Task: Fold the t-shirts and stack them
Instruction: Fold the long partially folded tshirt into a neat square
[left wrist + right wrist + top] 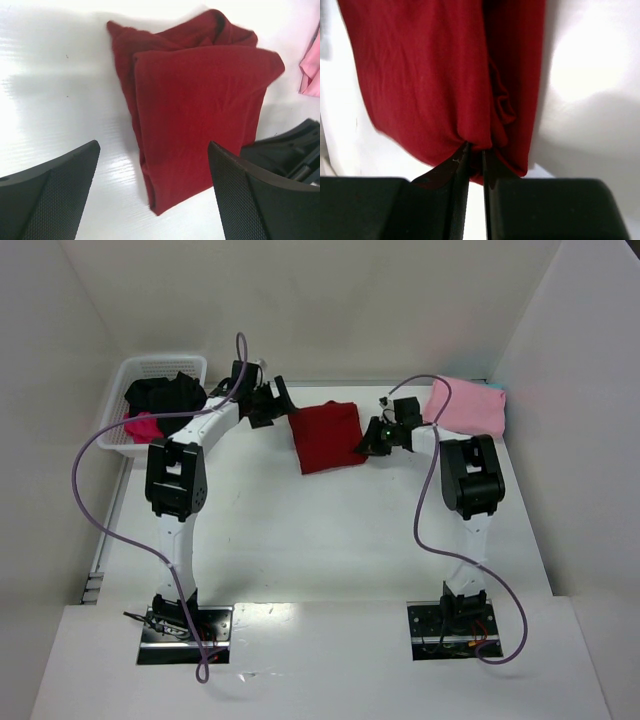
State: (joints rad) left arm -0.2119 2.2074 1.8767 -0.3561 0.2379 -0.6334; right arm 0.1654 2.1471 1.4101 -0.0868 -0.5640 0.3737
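Observation:
A dark red t-shirt [326, 436], folded into a rough rectangle, lies at the back middle of the table [300, 540]. My right gripper [368, 443] is at its right edge, and its jaws are shut on a pinch of the red cloth [476, 147]. To the shirt's left my left gripper [268, 405] stands open; its fingers [60, 195] frame the shirt's near corner [195, 125] without touching it. A light pink t-shirt [467, 406], folded, lies at the back right. Black [165, 394] and magenta [143, 426] shirts sit in the white basket [125, 375].
The white basket stands at the back left against the wall. White walls enclose the table on the left, back and right. Purple cables [85, 465] loop beside each arm. The pink shirt's edge [310, 65] shows at the right of the left wrist view.

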